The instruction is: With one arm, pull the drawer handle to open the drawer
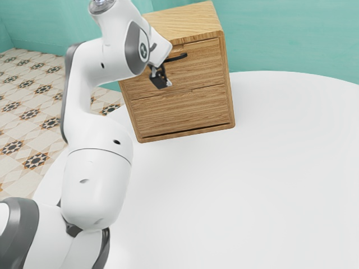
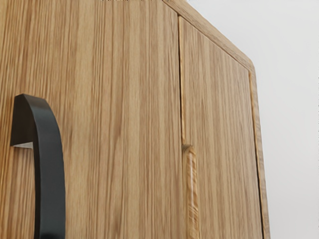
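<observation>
A wooden cabinet [image 1: 185, 112] with two drawers stands at the back of the white round table [image 1: 252, 185]. The upper drawer [image 1: 199, 64] carries a curved black handle [image 1: 179, 56] and its front sits flush with the cabinet. My gripper [image 1: 160, 78] hangs in front of the upper drawer, just below the end of the handle nearer the exterior view's left, open with nothing between its fingers. In the wrist view the black handle [image 2: 47, 164] arches off the upper drawer front [image 2: 114, 124], and the lower drawer front [image 2: 219, 149] lies beyond a seam.
My own white arm [image 1: 95, 168] fills the exterior view's left, over the table's edge. A patterned tile floor [image 1: 28, 112] lies beyond it and a teal wall [image 1: 291, 33] stands behind the cabinet. A small wooden pull [image 2: 189, 194] sits on the lower drawer.
</observation>
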Tool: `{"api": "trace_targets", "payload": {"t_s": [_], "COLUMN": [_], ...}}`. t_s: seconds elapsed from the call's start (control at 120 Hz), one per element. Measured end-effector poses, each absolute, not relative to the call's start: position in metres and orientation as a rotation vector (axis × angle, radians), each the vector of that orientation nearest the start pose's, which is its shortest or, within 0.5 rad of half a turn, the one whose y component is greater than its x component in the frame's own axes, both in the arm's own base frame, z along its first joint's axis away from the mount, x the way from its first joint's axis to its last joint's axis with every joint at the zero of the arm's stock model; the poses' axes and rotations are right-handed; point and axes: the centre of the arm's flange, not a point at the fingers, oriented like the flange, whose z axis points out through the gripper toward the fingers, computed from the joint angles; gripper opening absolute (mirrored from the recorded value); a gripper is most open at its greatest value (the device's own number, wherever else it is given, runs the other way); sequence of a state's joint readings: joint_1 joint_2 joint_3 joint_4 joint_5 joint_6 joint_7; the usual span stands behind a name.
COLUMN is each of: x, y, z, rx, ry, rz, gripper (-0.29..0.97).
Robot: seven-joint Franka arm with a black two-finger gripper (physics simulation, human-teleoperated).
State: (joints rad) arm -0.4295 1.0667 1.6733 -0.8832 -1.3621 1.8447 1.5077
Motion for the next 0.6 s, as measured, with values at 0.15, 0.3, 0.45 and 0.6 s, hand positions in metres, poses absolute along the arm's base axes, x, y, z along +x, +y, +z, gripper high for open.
{"api": "trace_targets", "payload": {"t_s": [0.15, 0.3, 0.45, 0.6], "x": [0.740, 0.741, 0.743, 0.698], "y": [0.135, 0.133, 0.126, 0.104], "z": [0.630, 0.628, 0.626, 0.641], "rx": [-2.314, -2.335, -2.351, -2.497], "ry": [1.172, 1.150, 1.141, 1.087], "rz": [-0.639, -0.654, -0.667, -0.623], "gripper": [0.68, 0.69, 0.67, 0.56]}}
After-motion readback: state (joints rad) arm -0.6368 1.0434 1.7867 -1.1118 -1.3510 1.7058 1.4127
